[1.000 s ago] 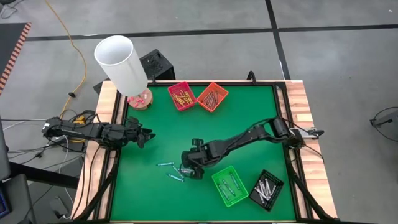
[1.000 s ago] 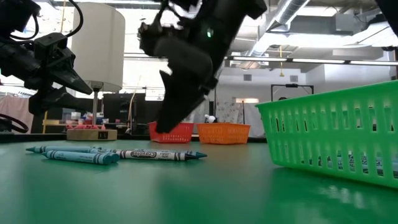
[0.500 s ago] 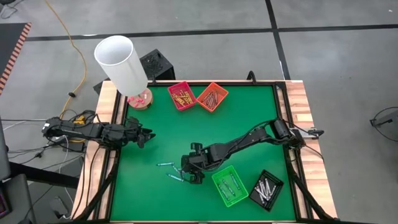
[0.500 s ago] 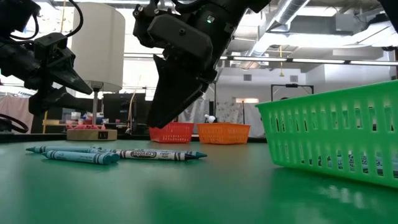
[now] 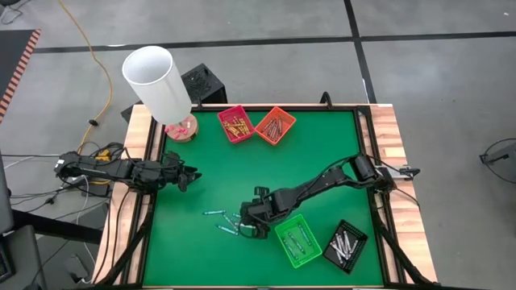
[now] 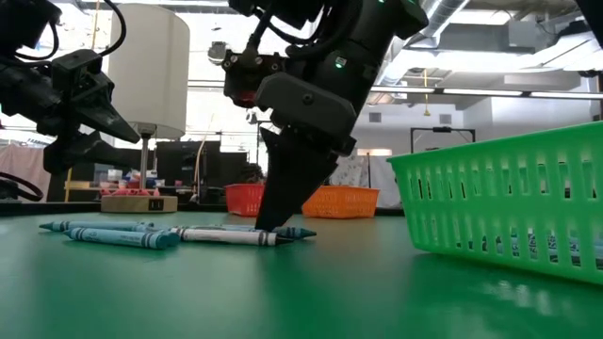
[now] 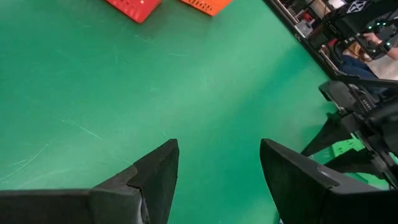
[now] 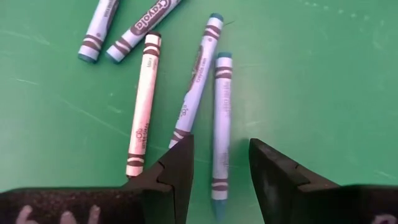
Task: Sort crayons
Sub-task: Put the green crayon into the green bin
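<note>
Several crayons (image 5: pixel 223 221) in teal and white wraps lie flat on the green mat, left of the green tray (image 5: pixel 297 241). My right gripper (image 8: pixel 218 167) is open, low over them, pointing steeply down. Its fingers stand on either side of the near end of one teal crayon (image 8: pixel 221 118), which runs along the fingers. A second teal crayon (image 8: pixel 200 74) and a white one (image 8: pixel 143 102) lie beside it. In the low view the right fingertips (image 6: pixel 273 222) reach down to the mat by the crayons (image 6: pixel 141 234). My left gripper (image 5: pixel 190 176) waits open at the table's left edge.
A red tray (image 5: pixel 235 123) and an orange tray (image 5: pixel 275 125) with crayons stand at the far edge. A black tray (image 5: pixel 345 245) sits near the right front corner, next to the green one. A white lamp (image 5: pixel 157 79) stands at the far left corner.
My right gripper has come down toward the mat and a little toward the near edge, ending low over the crayons. Its fingers have stayed open. The crayons lie where they were.
</note>
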Robot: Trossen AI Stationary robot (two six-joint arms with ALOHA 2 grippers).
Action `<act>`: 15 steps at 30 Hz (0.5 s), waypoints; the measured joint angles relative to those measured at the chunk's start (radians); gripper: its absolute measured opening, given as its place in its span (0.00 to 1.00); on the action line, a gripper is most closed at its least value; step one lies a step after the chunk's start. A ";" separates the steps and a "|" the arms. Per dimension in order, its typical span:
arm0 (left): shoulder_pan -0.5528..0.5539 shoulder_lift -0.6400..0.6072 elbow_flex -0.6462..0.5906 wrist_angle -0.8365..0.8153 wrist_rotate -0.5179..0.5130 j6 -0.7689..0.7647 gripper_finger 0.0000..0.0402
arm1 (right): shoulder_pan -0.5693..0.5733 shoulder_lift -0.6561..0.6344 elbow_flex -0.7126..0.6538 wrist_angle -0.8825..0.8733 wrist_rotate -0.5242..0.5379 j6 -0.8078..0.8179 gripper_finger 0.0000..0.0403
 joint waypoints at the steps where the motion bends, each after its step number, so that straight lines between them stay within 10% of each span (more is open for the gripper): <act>1: 0.000 0.000 0.000 0.000 0.000 0.000 0.54 | -0.001 0.000 0.000 0.000 0.000 0.000 0.40; 15: 0.000 0.000 0.000 0.000 0.000 0.000 0.54 | -0.024 0.000 0.000 -0.020 0.000 0.016 0.35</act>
